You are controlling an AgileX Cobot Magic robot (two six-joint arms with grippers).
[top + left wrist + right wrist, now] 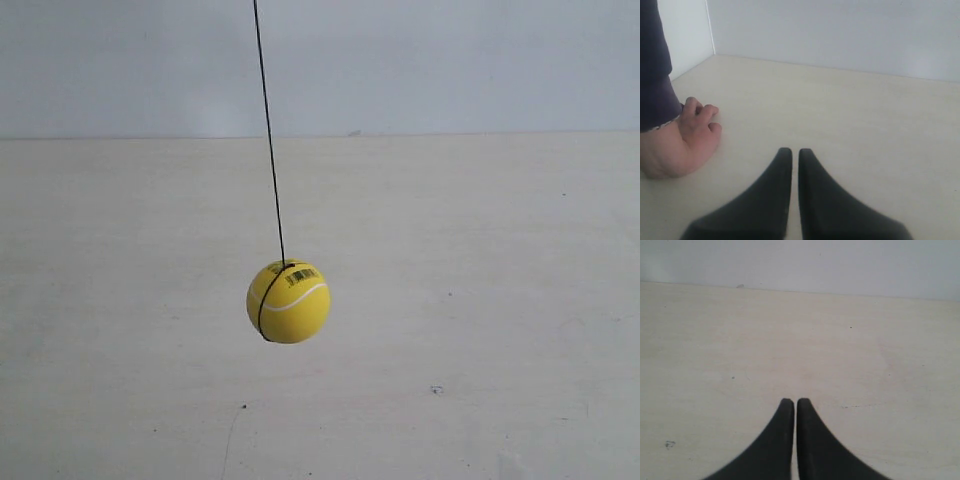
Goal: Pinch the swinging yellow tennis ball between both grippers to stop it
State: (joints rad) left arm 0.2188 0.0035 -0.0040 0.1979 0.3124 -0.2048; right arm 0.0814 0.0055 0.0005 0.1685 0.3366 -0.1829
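The yellow tennis ball (pixel 288 301) hangs from a thin dark string (pixel 268 130) above the pale table, a little left of the exterior view's middle; its white seam and barcode sticker face the camera. Neither arm shows in the exterior view. My left gripper (pixel 795 151) appears only in the left wrist view, black tapered jaws shut with a hairline gap and nothing between them. My right gripper (pixel 795 401) appears only in the right wrist view, shut the same way and empty. The ball is out of both wrist views.
A person's fist (pixel 682 142) in a dark sleeve (pixel 655 70) rests on the table close beside the left gripper. A pale wall (pixel 450 60) stands behind the table (pixel 480 300), and a wall corner (pixel 710 30) shows in the left wrist view.
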